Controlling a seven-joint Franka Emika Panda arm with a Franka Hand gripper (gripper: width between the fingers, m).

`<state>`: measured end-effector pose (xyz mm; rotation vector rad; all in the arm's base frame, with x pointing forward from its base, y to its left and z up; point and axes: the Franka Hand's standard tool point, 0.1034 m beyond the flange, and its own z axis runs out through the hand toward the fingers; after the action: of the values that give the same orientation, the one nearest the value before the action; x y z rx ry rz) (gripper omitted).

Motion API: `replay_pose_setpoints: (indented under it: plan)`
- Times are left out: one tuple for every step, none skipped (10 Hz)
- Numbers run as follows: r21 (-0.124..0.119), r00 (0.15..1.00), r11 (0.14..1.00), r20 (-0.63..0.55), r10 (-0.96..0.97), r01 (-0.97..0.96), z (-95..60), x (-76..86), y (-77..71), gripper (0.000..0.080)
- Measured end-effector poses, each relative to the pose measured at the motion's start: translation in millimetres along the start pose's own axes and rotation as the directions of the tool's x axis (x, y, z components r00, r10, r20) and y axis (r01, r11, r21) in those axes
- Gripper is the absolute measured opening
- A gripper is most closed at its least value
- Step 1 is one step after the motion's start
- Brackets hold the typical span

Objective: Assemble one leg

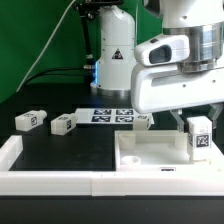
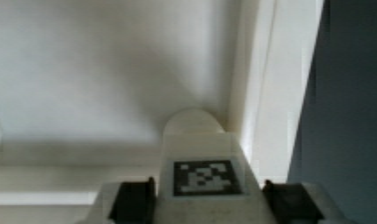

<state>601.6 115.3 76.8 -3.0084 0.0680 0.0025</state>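
Four legs show in the exterior view. Three lie loose in a row on the black counter (image 1: 70,150): first loose leg (image 1: 28,120), second loose leg (image 1: 62,124), third loose leg (image 1: 143,121). The marker board (image 1: 108,114) lies between the second and third. A white raised border (image 1: 10,152) closes the counter from 9 o'clock round to 6 o'clock. Bare counter lies open between that border and the row of legs. The large white square piece (image 1: 150,152) fills the 4 o'clock part of the frame, against the front border. The arm (image 1: 175,60) comes down from 1 o'clock, wrist vertical and gripper (image 1: 197,125) pointing straight down. The gripper pinches the leg (image 1: 200,142) near its upper end. This leg is upright, tag toward the camera, over the piece's edge at the exterior view's right. The loose legs lie toward 9 o'clock of the gripper, well apart from it.

In the wrist view the leg (image 2: 206,160) runs out from between the fingers (image 2: 132,200), tag face up, rounded end away. The gripper (image 2: 206,200) is pressed onto its two sides. Beneath lies the large white square piece (image 2: 96,80). The piece's straight edge runs just beside the leg, with dark counter (image 2: 354,100) beyond it.
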Motion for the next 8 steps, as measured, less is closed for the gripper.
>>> replay_pose_setpoints:
  plan:
    - [0.010,0.987,0.987,-0.009,0.162,-0.162,0.4,-2.7,-0.6,0.0292]
    - [0.017,0.947,0.947,-0.014,0.320,-0.320,1.0,-3.5,-3.5,0.0292]
    - [0.020,0.901,0.901,-0.020,0.434,-0.434,1.4,-3.2,-5.2,0.0292]
    - [0.025,0.856,0.856,-0.020,0.517,-0.517,1.6,-2.9,-6.2,0.0294]
    - [0.031,0.795,0.795,-0.018,0.606,-0.606,2.0,-2.6,-7.7,0.0294]
    - [0.030,0.751,0.751,-0.018,0.660,-0.659,2.8,-2.9,-9.4,0.0294]
    - [0.030,0.699,0.699,-0.023,0.715,-0.714,3.4,-2.8,-11.2,0.0294]
    - [0.034,0.669,0.669,-0.019,0.743,-0.743,3.4,-2.7,-11.9,0.0294]
